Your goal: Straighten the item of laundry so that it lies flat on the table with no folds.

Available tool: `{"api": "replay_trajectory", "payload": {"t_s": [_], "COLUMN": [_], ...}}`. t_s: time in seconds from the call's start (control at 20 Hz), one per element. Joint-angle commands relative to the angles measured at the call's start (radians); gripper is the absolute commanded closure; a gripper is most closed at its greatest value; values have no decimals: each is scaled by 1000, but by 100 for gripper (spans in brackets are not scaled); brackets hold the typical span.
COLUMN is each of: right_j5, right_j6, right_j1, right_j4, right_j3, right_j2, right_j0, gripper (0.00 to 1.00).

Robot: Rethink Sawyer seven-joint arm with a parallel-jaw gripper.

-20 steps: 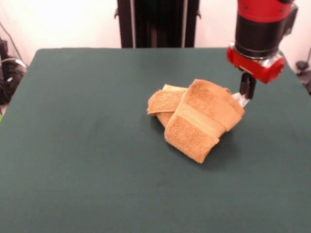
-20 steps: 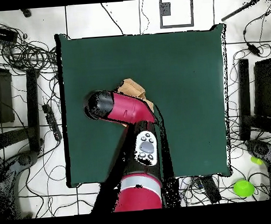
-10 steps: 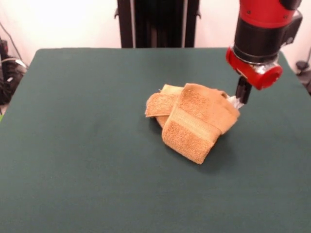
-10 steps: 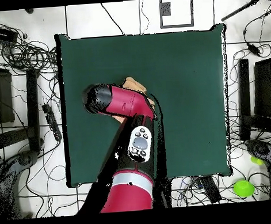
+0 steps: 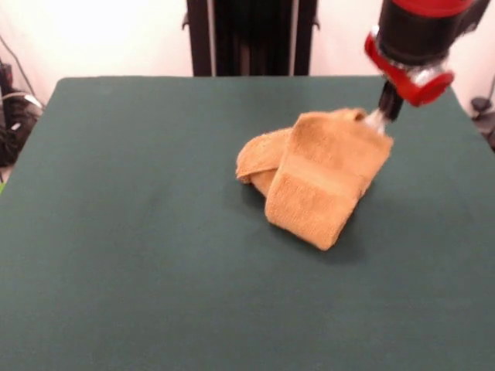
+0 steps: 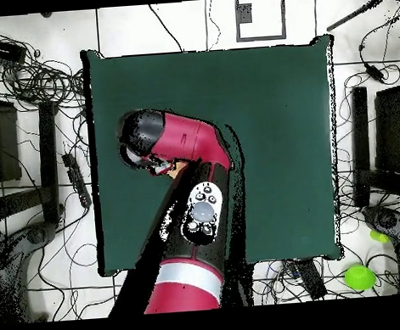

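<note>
The golden-orange towel [image 5: 317, 174] lies bunched and folded over itself on the dark green table [image 5: 116, 193], right of centre. One woven band runs across its top fold. My gripper [image 5: 380, 119] hangs from the red and black arm at the towel's far right corner. It is shut on that corner, which is raised a little off the table. In the overhead view the arm [image 6: 181, 148] covers almost all of the towel and the gripper; the table [image 6: 276, 107] shows around it.
The black pedestal [image 5: 251, 35] stands behind the table's far edge. Cables lie on the floor at the left [image 5: 15, 108] and around the table in the overhead view [image 6: 36, 81]. A green object [image 6: 358, 275] lies on the floor.
The gripper has risen and moved toward the far edge, drawing the towel's right corner up with it. The top fold has shifted slightly right.
</note>
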Motion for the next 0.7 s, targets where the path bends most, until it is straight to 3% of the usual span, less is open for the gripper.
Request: {"api": "replay_trajectory", "payload": {"t_s": [0.05, 0.45, 0.7], "right_j5": [491, 654, 615], "right_j6": [387, 359, 338], "right_j1": [-46, -27, -14], "right_j4": [-35, -41, -36], "right_j3": [-194, -271, -251], "right_j2": [-26, -41, -35], "right_j0": [52, 34, 34], "gripper": [100, 100, 100]}}
